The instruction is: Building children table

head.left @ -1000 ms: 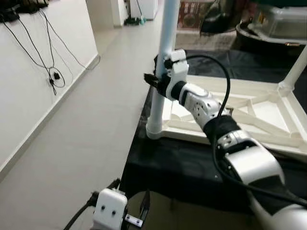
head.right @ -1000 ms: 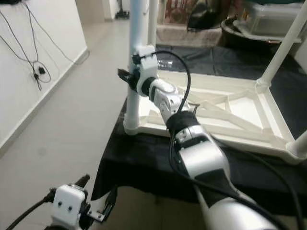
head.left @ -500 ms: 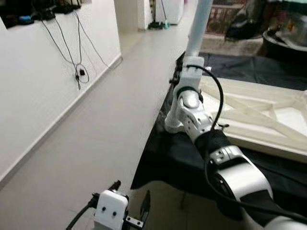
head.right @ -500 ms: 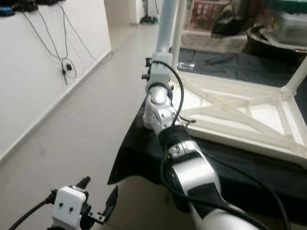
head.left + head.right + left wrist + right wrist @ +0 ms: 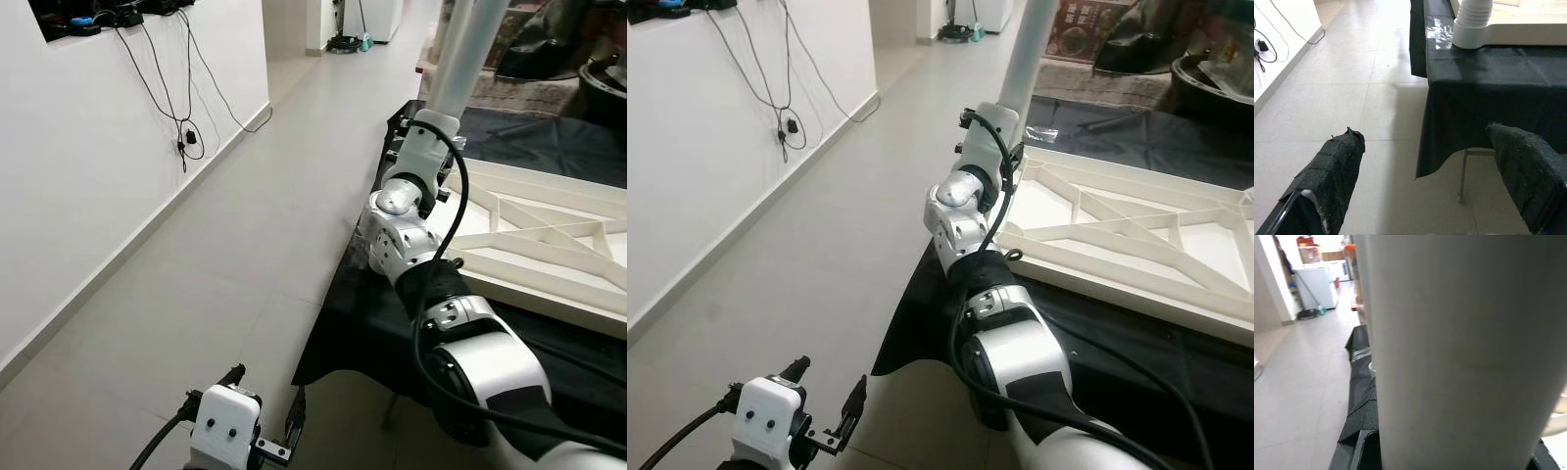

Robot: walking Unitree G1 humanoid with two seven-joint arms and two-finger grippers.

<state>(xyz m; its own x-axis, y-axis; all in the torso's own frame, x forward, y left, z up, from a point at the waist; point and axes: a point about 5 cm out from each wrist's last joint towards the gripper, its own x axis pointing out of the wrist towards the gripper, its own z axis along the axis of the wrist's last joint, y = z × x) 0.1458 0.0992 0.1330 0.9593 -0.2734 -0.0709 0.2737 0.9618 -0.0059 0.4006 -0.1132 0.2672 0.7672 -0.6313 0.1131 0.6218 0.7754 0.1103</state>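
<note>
Change since earlier: compared with a second ago, more of the white wall and pale tiled floor [image 5: 245, 245] is taken in at the left, and the right arm is seen more end-on; much of this shift is put down to the camera turning, so no move of the table parts is claimed.
Task's thing: an upside-down white plastic children's tabletop with ribbed underside [image 5: 1117, 235] is laid on a black cloth-covered stand [image 5: 1488, 88]; a white round plastic table leg [image 5: 460, 59] is stood upright in the corner socket [image 5: 1471, 24] at the near left corner.
Right gripper [image 5: 1004, 157]: raised against the leg above the socket; the wrist view is taken close up on the leg, with black finger pads [image 5: 1359, 445] at either side, so a clasp around the leg is judged.
Left gripper [image 5: 1425, 191]: hung low over the floor, fingers spread apart, nothing held.
Step in hand: seating of this leg in its socket is judged.
Next move: the leg is to be kept plumb and pressed or twisted home before release.
</note>
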